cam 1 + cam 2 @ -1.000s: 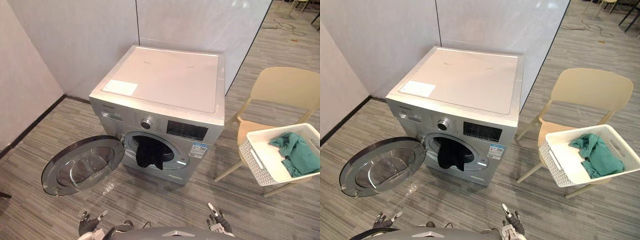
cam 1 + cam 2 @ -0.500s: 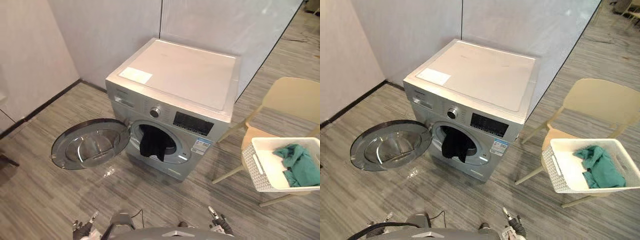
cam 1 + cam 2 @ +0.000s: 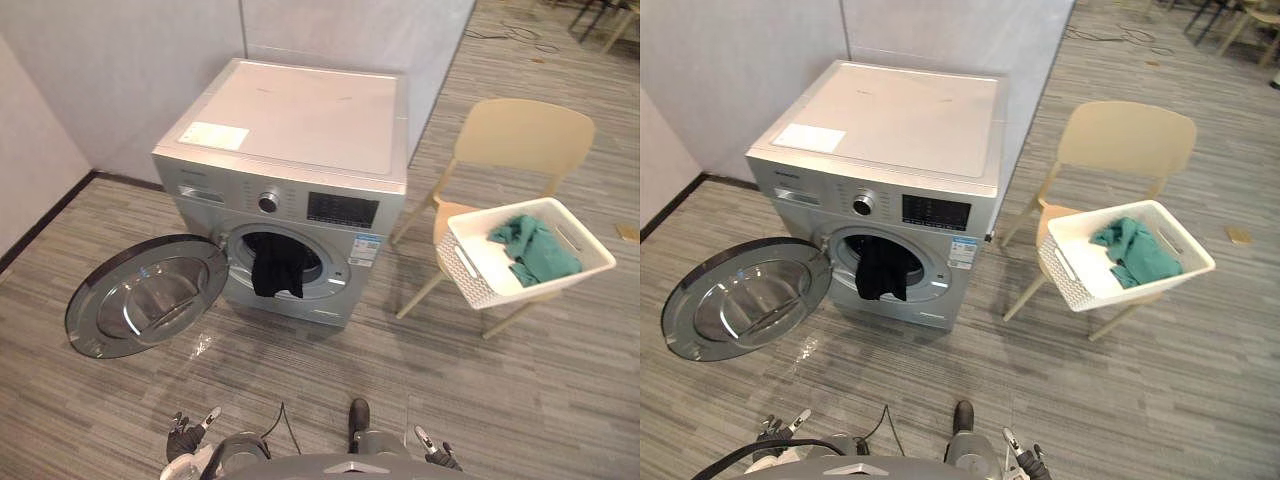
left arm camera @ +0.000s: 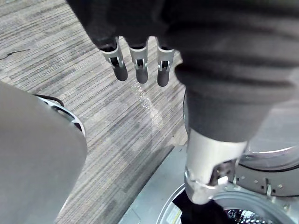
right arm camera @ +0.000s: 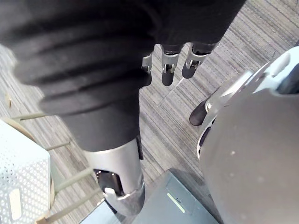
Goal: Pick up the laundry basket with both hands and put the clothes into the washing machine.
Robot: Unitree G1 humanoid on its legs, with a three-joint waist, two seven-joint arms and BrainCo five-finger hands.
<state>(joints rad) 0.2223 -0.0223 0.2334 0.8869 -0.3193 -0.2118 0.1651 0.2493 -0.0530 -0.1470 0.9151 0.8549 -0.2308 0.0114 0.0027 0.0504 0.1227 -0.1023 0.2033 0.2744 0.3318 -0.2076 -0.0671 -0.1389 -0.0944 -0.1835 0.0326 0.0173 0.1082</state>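
Note:
A white laundry basket [image 3: 470, 280] rests on a beige chair [image 3: 520, 140] to the right of the washing machine [image 3: 300, 120], with green clothes [image 3: 532, 248] inside. The machine's round door [image 3: 140, 297] hangs open to the left, and a dark garment [image 3: 277, 268] droops out of the drum. My left hand [image 3: 186, 438] hangs low at the bottom left, fingers straight and empty [image 4: 138, 60]. My right hand [image 3: 436, 454] hangs low at the bottom right, fingers relaxed and holding nothing [image 5: 169, 65]. Both hands are far from the basket.
Grey walls [image 3: 130, 70] stand behind and left of the machine. A white sheet [image 3: 214, 135] lies on the machine's top. Striped grey floor [image 3: 540, 390] stretches between me and the chair. More chair legs [image 3: 600, 20] show at the far back right.
The whole picture has shifted, so the camera has moved: the machine and chair now sit further left in view. The hands stay low at the bottom edge.

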